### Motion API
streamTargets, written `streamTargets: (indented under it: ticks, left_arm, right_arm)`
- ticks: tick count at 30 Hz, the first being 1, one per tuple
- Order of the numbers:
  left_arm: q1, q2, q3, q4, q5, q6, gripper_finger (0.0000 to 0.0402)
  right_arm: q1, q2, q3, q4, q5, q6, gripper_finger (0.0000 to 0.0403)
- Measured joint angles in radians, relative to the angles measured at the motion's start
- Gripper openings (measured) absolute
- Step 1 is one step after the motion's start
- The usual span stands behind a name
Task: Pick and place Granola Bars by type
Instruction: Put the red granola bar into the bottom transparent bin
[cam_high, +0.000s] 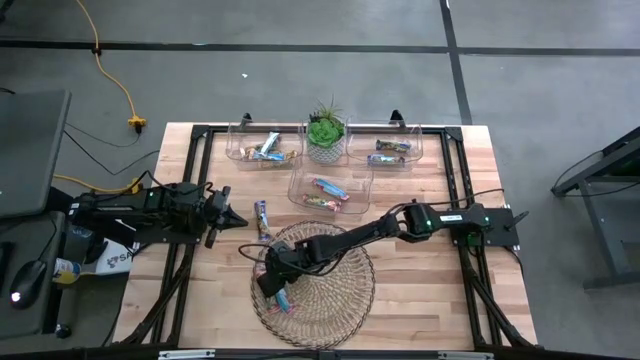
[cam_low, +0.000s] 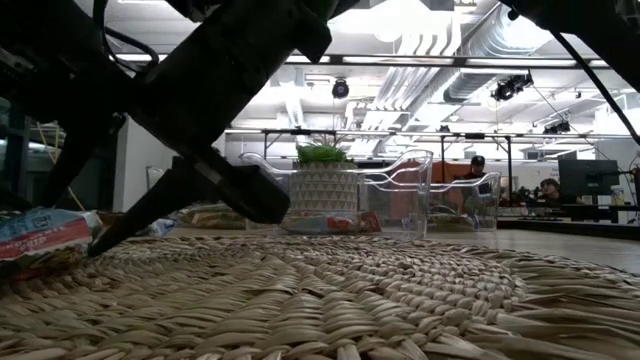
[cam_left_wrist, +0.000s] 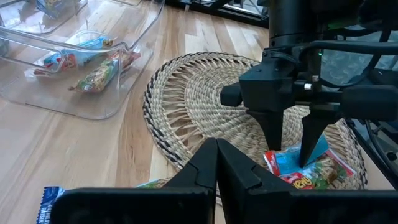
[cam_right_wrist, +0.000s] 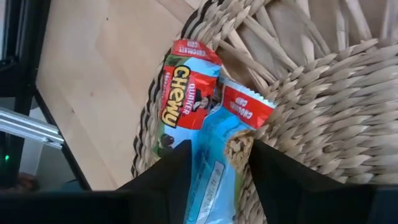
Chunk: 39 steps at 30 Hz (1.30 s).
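Observation:
Two granola bars lie side by side on the round wicker tray (cam_high: 315, 300): a blue bar with a red end (cam_right_wrist: 214, 165) and a blue-and-red Chewy bar (cam_right_wrist: 186, 93). My right gripper (cam_right_wrist: 219, 149) is open and points down over them, one finger on each side of the blue bar (cam_left_wrist: 292, 163). In the high view it hangs over the tray's left part (cam_high: 270, 283). My left gripper (cam_left_wrist: 216, 152) is shut and waits left of the tray (cam_high: 238, 218). Another bar (cam_high: 262, 218) lies flat on the table close to it. My right gripper comes from above, pointing down, with its fingers (cam_right_wrist: 180, 174) standing across the blue bar's long edges. The bar lies flat on the tray's weave. Whether the fingers touch the wrapper I cannot tell.
Three clear bins hold sorted bars: far left (cam_high: 262, 148), far right (cam_high: 385, 150) and a middle one (cam_high: 325, 190) just beyond the tray. A potted plant (cam_high: 325, 135) stands between the far bins. Bare wood lies to the tray's right and near side.

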Motion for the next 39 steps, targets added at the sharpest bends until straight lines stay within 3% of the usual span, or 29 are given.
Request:
streamTargets:
  ticks: [18, 39]
  left_arm:
    - [0.000, 0.000, 0.000, 0.000, 0.000, 0.000, 0.0001]
    - [0.000, 0.000, 0.000, 0.000, 0.000, 0.000, 0.0001]
  right_arm:
    - [-0.010, 0.003, -0.001, 0.021, -0.025, -0.009, 0.0084]
    - [-0.026, -0.051, 0.009, 0.063, 0.004, -0.031, 0.0072]
